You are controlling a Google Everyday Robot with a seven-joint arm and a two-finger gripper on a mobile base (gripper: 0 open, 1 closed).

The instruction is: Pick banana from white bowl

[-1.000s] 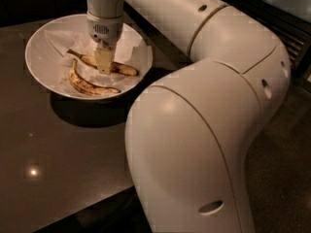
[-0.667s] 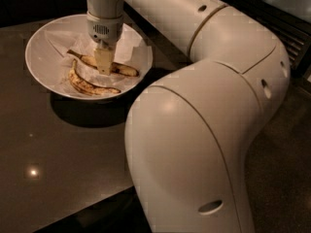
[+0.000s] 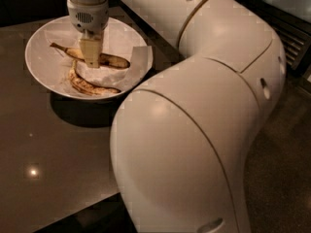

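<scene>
Arm (image 3: 194,130): pale, bulky links fill the right and near side of the view. It reaches toward the far left corner of the surface (image 3: 39,178), which is dark and glossy.

White bowl (image 3: 36,67): wide and shallow, sitting near the far left corner of the surface. It is lined with crumpled white paper (image 3: 138,57) that overhangs the rim on the side toward the arm.

One banana is held up by the hand, and one lies on the paper. The second banana (image 3: 90,86) is more curved and heavily brown, and lies along the nearer side of the bowl. The banana (image 3: 114,60) we want is straighter and paler. It is held across the middle of the bowl, just beyond the curved one, with its long thin stem (image 3: 56,46) pointing to the bowl's left rim.

Hand (image 3: 91,55): pointing straight down from the wrist, over the bowl, at the banana's mid-length and covering part of it. It is already closed on the fruit, and the banana is clear of the paper.

Handling, our judgement:
- Light and easy to carry.
- Overripe, so soft. A hard squeeze would bruise or split it, and the skin may slide over the flesh.
- Best taken across the thick middle, where the hand is now.
- Not by the stem, which looks thin enough to tear.
- Risks: the paper lifting with the fruit, or the curved banana being nudged.
</scene>
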